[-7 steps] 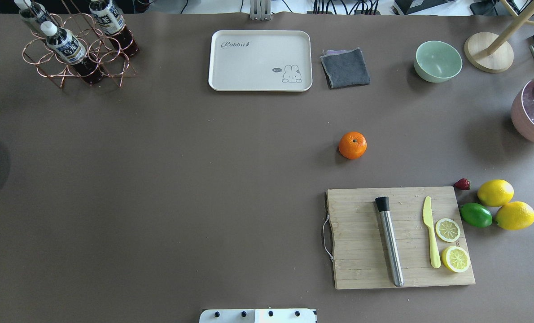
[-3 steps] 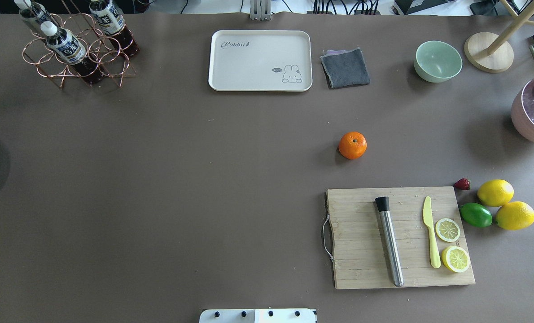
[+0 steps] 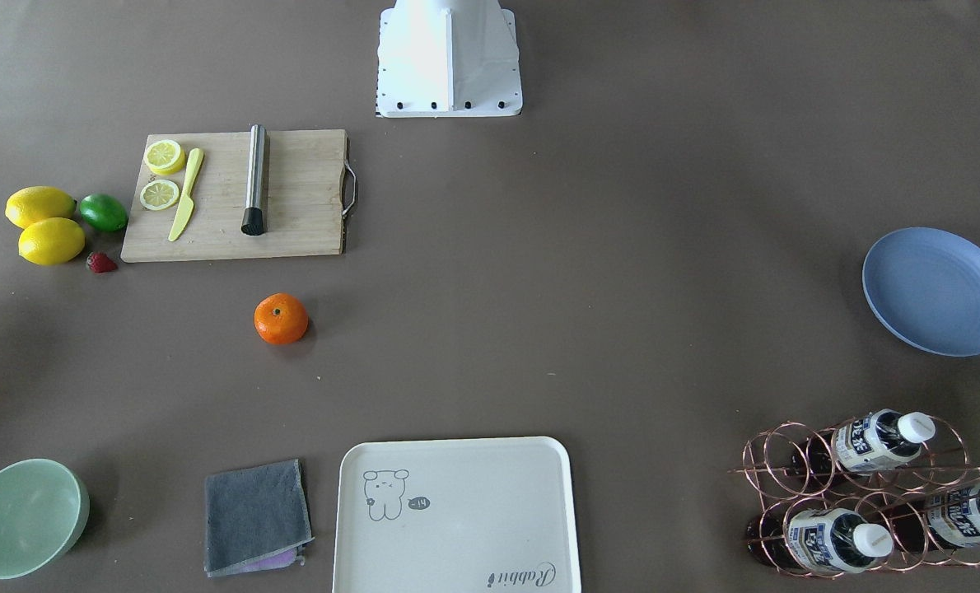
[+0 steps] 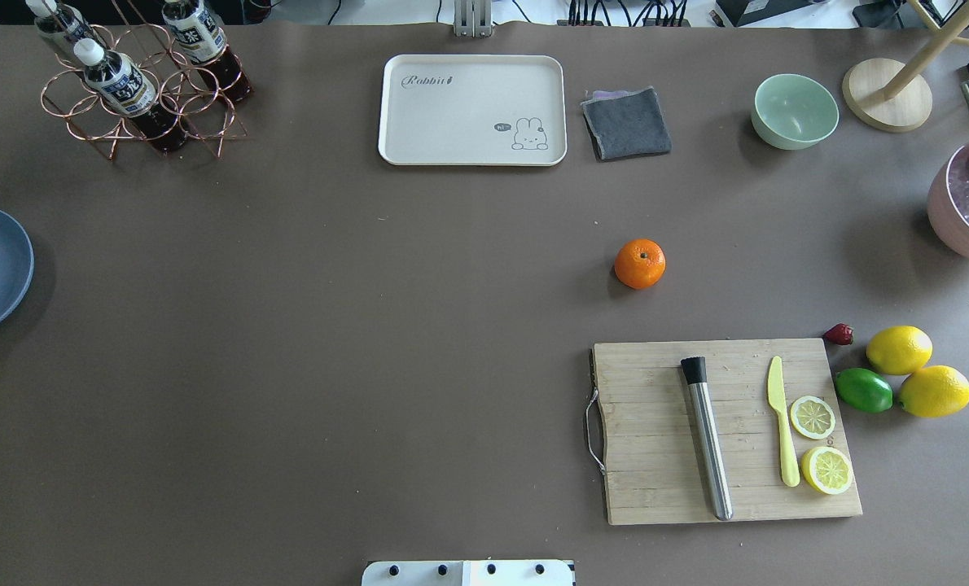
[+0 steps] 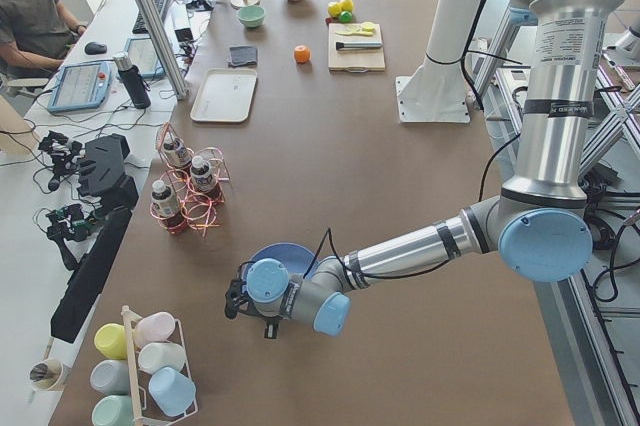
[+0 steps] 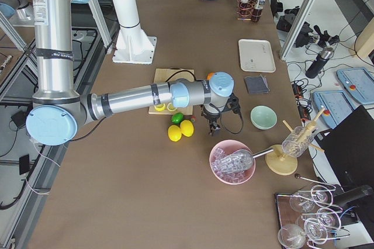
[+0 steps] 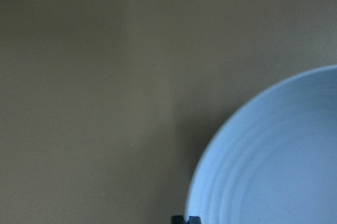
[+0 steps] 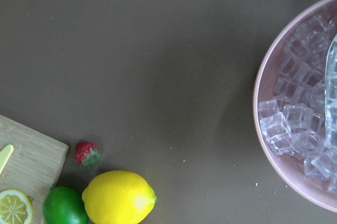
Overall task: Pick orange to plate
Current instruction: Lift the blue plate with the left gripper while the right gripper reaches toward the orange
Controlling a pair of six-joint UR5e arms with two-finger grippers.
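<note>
The big brown table (image 4: 289, 366) holds lots of things. The orange (image 4: 639, 263) sits alone in open space near the wooden board (image 4: 655, 439), easy to reach. The blue plate (image 3: 939, 291) lies far off at the robot's left end. Only the side views plainly show the left gripper (image 5: 238, 304) by the plate and the right gripper (image 6: 211, 127) near the ice bowl (image 8: 295, 124). The left is pinching, but I cannot tell if the right is spread or pinching.

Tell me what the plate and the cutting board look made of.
The plate looks like matte plastic or melamine: even blue, faint concentric rings, no sharp glare. The cutting board looks like bare wood or bamboo: pale strips with grain lines.
</note>
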